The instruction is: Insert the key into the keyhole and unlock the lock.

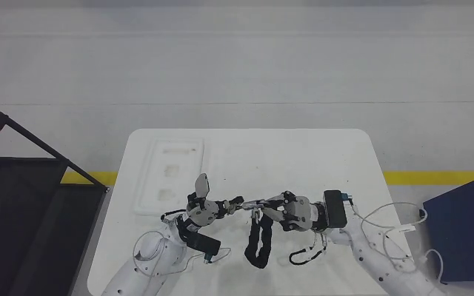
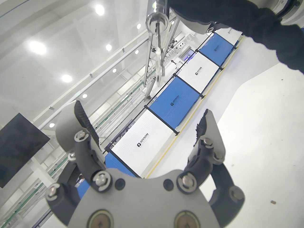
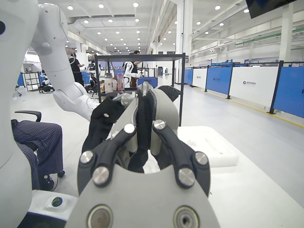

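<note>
My right gripper (image 1: 272, 204) is shut on the silver lock (image 1: 257, 201) and holds it above the table's front middle. The lock's black fabric-covered chain (image 1: 258, 243) hangs in a loop above the table. In the left wrist view the lock's round keyhole face (image 2: 157, 21) points at my left gripper (image 2: 142, 119), and a key (image 2: 158, 36) seems to sit in it, with more keys (image 2: 159, 67) dangling from it. My left gripper (image 1: 220, 194) is open, a short way from the keys, with nothing between its fingers. In the right wrist view the lock (image 3: 125, 98) sits between the shut pads (image 3: 142, 110).
A white foam tray (image 1: 172, 177) lies on the table's back left, seen past the right gripper as a white tray (image 3: 209, 143). A black cable loop (image 1: 304, 256) hangs under the right wrist. A black-framed cart (image 3: 140, 77) stands beyond the table.
</note>
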`<state>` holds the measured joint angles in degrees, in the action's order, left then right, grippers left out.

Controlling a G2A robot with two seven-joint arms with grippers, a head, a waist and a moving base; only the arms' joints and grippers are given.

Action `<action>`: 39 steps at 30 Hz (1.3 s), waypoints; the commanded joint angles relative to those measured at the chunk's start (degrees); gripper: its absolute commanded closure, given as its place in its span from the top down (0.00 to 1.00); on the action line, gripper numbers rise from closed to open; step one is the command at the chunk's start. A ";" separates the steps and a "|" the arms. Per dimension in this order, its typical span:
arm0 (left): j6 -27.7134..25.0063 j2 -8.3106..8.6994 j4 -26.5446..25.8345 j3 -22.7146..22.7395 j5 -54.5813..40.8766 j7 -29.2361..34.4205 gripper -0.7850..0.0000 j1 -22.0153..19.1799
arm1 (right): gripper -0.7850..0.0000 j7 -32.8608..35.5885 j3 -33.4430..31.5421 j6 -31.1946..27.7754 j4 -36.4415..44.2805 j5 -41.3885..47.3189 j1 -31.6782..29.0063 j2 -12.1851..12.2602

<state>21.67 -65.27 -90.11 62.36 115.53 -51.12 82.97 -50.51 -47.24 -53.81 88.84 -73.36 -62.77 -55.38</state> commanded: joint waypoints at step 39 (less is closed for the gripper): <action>-1.17 -0.06 -1.22 5.60 -1.40 -0.97 1.00 3.65 | 0.00 20.88 -10.25 43.22 -7.17 -19.16 -0.55 -0.22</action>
<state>20.24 -65.36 -91.29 67.67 114.09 -52.01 86.47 -29.79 -56.34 -10.88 81.13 -92.67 -62.88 -55.78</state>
